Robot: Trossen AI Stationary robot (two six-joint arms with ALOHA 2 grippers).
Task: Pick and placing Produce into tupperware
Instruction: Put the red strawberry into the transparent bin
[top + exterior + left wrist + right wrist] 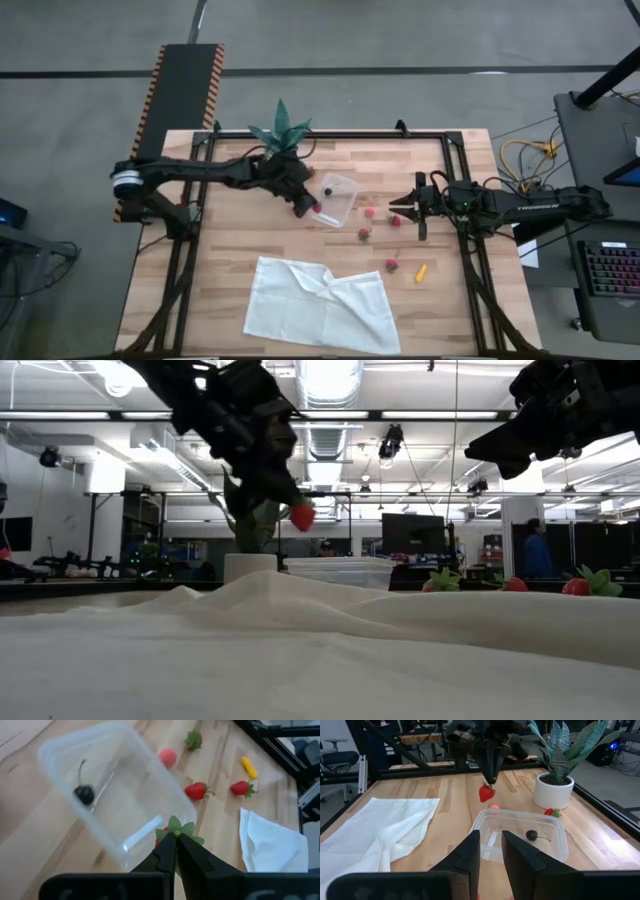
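White cloth [320, 650] foremost, left jaws [489, 776] pinching strawberry [486, 793] above tupperware [520, 840] rim.

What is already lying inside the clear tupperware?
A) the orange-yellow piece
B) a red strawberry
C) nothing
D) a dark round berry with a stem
D: a dark berry with a thin stem lies on the floor of the tupperware, and nothing else is in it.
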